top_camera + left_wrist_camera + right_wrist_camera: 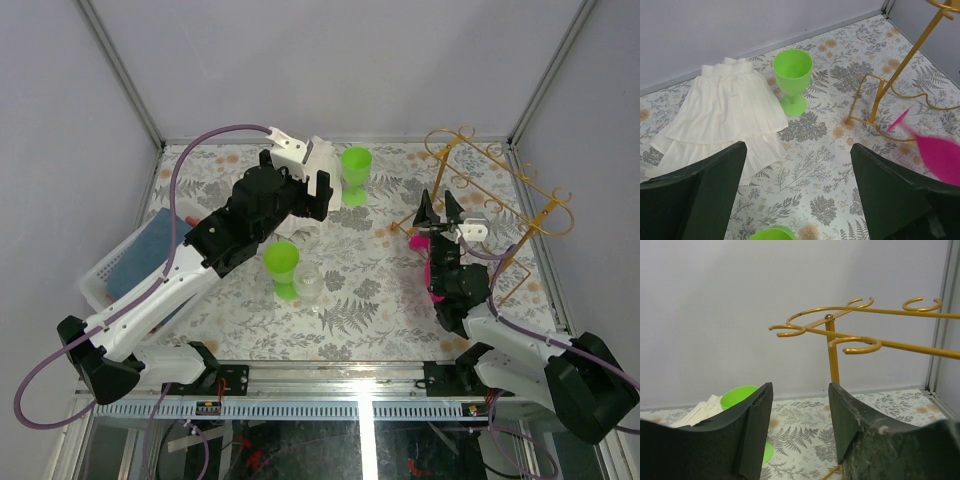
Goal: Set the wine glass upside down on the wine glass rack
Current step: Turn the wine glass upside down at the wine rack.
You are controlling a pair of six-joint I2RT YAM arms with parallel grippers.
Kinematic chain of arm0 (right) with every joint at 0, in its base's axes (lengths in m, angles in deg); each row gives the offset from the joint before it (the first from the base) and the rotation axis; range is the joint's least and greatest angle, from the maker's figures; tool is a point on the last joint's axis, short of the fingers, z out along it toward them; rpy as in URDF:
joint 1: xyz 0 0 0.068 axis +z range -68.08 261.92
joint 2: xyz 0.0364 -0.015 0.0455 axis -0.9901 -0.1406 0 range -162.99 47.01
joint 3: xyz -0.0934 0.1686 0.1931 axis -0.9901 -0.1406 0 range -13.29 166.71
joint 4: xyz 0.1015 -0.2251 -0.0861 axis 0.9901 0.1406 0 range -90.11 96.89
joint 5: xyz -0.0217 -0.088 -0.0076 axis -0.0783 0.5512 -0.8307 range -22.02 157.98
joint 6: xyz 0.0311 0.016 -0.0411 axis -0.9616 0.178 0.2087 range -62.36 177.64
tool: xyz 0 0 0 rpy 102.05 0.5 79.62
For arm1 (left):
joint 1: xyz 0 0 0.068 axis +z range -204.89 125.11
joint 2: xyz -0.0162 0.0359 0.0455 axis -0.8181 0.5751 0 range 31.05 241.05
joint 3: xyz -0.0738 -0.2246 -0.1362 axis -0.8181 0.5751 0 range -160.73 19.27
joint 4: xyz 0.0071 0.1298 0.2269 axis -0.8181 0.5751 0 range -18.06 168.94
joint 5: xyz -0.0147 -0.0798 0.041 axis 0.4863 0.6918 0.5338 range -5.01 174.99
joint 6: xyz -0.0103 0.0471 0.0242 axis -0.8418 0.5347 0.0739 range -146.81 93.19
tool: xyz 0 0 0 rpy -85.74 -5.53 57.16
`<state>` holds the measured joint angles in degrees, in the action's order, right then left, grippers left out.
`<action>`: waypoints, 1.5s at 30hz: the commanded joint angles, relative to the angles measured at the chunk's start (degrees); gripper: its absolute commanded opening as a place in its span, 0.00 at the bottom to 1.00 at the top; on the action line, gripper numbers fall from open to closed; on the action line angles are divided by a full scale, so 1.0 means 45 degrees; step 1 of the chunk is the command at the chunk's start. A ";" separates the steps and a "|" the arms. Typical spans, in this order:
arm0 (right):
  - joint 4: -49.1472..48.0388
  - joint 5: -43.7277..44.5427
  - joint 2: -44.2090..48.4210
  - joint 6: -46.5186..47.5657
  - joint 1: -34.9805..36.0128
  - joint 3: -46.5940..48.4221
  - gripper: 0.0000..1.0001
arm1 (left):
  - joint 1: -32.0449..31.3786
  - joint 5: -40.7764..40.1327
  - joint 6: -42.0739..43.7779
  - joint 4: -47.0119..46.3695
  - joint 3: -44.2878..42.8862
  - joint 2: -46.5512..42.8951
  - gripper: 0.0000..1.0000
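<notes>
The gold wine glass rack (527, 172) stands at the right rear, its pole (832, 355) and curled rails straight ahead in the right wrist view. My right gripper (439, 212) (800, 425) is open before it, nothing between its fingers. A pink wine glass (431, 268) lies tilted just under that arm; it shows blurred (937, 155) beside the rack's base (904, 70). My left gripper (318, 200) (797, 195) is open above the tablecloth. An upright green wine glass (355, 170) (793, 75) stands at the back.
A white cloth (725, 115) lies under the left arm. A second green glass (282, 268) and a clear glass (308, 281) stand mid-table. A white basket (105, 270) holding something blue (150, 245) sits at the left edge.
</notes>
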<state>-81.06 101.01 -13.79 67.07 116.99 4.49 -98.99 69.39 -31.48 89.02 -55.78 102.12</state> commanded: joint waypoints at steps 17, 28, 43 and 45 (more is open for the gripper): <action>1.0079 -0.3404 0.3943 -0.1496 -0.0066 0.0689 0.40 | 0.0092 -0.0168 0.0002 -0.0827 0.0085 -0.0201 0.85; 1.9671 -0.7547 0.3907 -0.2008 -0.0059 0.4058 0.54 | 0.0121 -0.0178 -0.0027 -0.0790 0.0055 -0.0167 0.85; 2.3588 -0.8871 0.0483 -0.5769 0.1660 0.5326 0.66 | 0.0179 -0.0227 -0.0023 -0.0788 0.0068 -0.0151 0.86; 2.3307 -0.8715 0.0423 -0.6321 0.1998 0.5003 0.66 | 0.0208 -0.0244 -0.0002 -0.0788 0.0066 -0.0146 0.86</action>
<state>23.92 61.19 -11.82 45.24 123.30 28.01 -98.62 69.37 -31.50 89.02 -55.76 102.12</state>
